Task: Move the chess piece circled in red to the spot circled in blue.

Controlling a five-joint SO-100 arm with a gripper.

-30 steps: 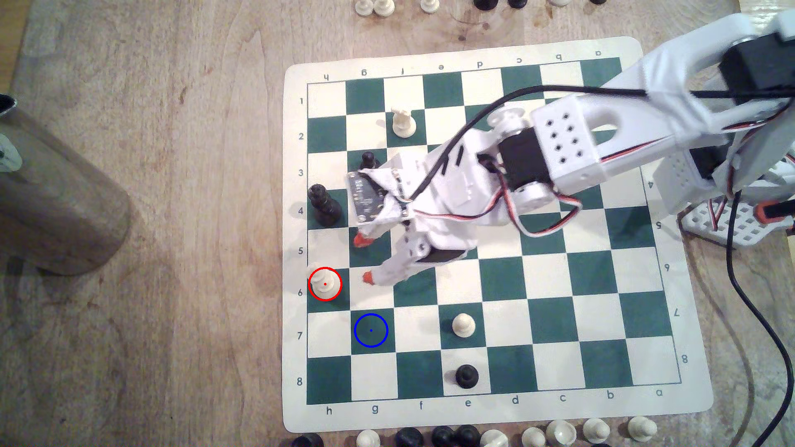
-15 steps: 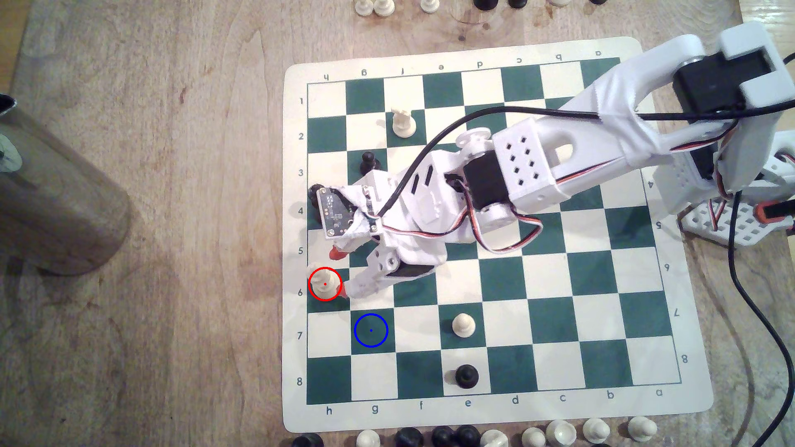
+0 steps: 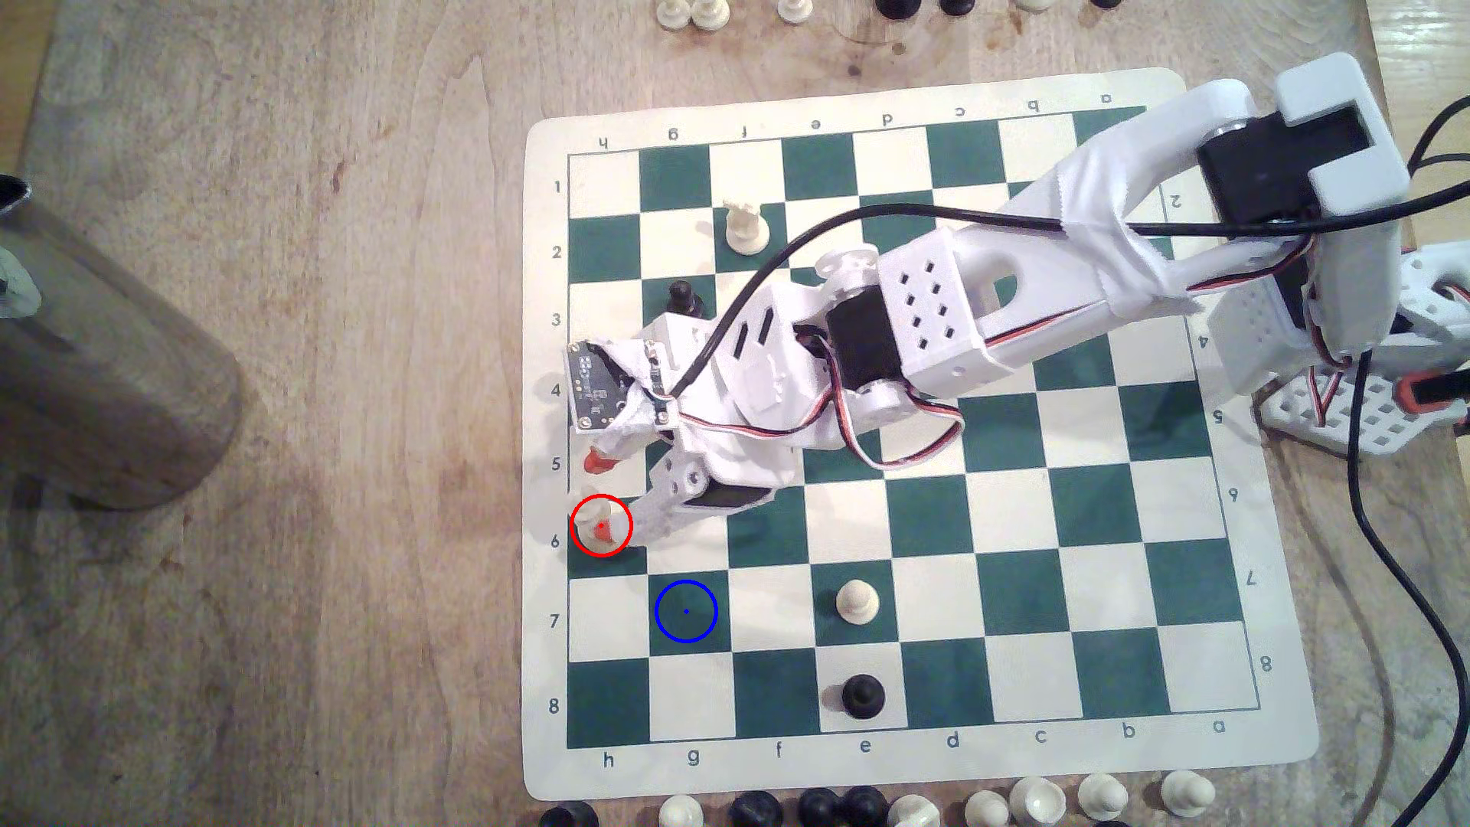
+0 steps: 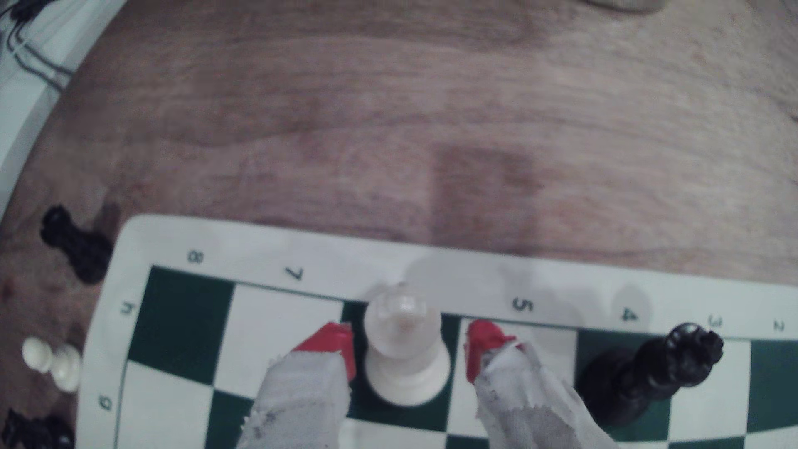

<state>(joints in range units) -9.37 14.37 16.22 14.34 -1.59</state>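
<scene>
The chess piece circled in red [image 3: 589, 515] is cream-white and stands on a green square at the board's left edge in the exterior view. In the wrist view this piece [image 4: 403, 345] sits upright between my two red fingertips [image 4: 332, 345], with a gap on each side. My gripper [image 3: 600, 495] is open and straddles it; one red tip lies over the red ring and the other is a square further up. The spot circled in blue [image 3: 686, 611] is a bare green square, diagonally next to the piece, lower and to the exterior view's right.
A tall black piece [image 4: 647, 375] stands close beside one finger, two squares from the white piece. A black pawn [image 3: 682, 298], a white pawn [image 3: 857, 600], another black pawn [image 3: 862, 696] and a jagged-topped white piece [image 3: 745, 227] stand on the board. Spare pieces line the table's edges.
The arm has reached toward the exterior view's left and lowered. The open fingers, a square short of the piece before, now sit on either side of it.
</scene>
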